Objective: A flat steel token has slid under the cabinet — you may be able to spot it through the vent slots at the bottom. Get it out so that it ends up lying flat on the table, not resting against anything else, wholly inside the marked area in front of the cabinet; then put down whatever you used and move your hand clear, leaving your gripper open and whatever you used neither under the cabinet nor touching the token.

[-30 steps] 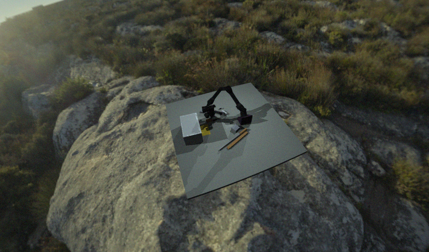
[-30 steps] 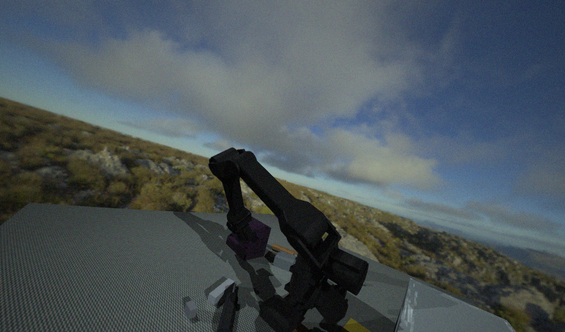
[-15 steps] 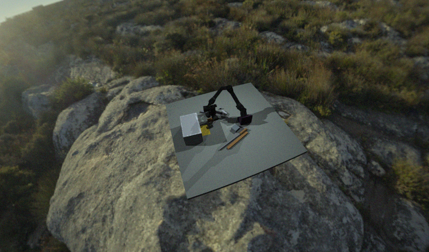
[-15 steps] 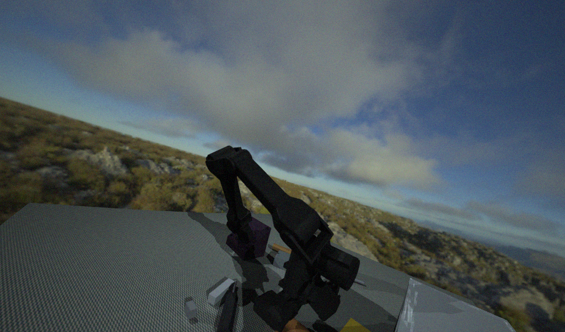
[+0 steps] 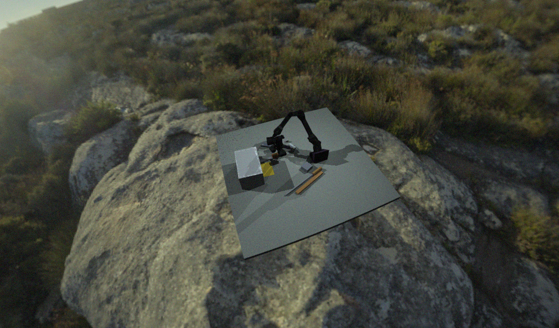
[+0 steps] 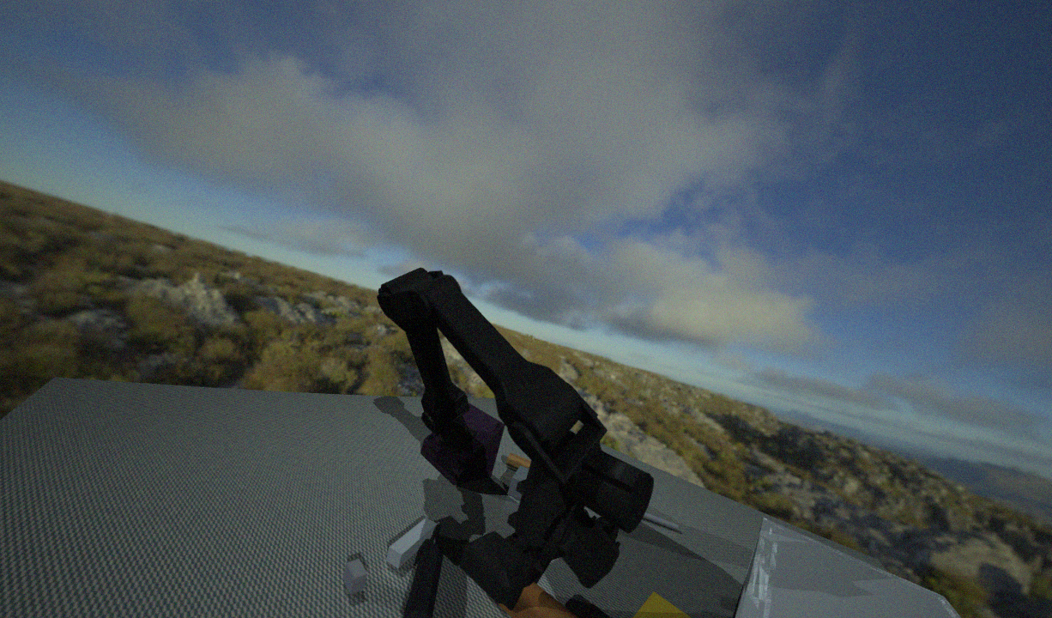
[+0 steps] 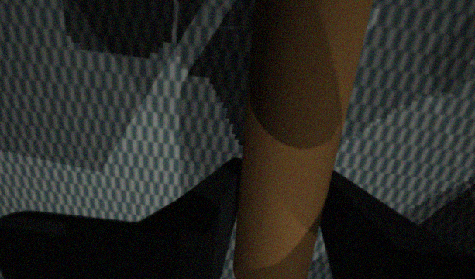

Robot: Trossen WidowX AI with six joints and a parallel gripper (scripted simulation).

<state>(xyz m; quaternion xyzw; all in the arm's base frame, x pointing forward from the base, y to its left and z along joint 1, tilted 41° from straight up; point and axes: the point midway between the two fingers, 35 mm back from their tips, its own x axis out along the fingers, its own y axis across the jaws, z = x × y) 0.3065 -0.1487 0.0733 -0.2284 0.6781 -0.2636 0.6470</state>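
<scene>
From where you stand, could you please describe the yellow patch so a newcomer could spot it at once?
Find the pale box-shaped cabinet on the grey table. Against its side facing the arm lies the flat yellow patch, the only yellow thing there.

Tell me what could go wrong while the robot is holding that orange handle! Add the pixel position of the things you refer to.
The handle (image 5: 275, 156) (image 6: 535, 607) (image 7: 289, 174) looks round, so it might twist or slip in the gripper (image 5: 278, 153) (image 6: 540, 590) (image 7: 278, 172). The big box (image 5: 248, 161) (image 6: 837, 576) stands right beside the yellow patch (image 5: 267, 168) (image 6: 660, 607), so a careless swing there could bump it. And a pale block (image 5: 290, 144) (image 6: 408, 544) lies near the gripper, so it might get knocked.
</scene>
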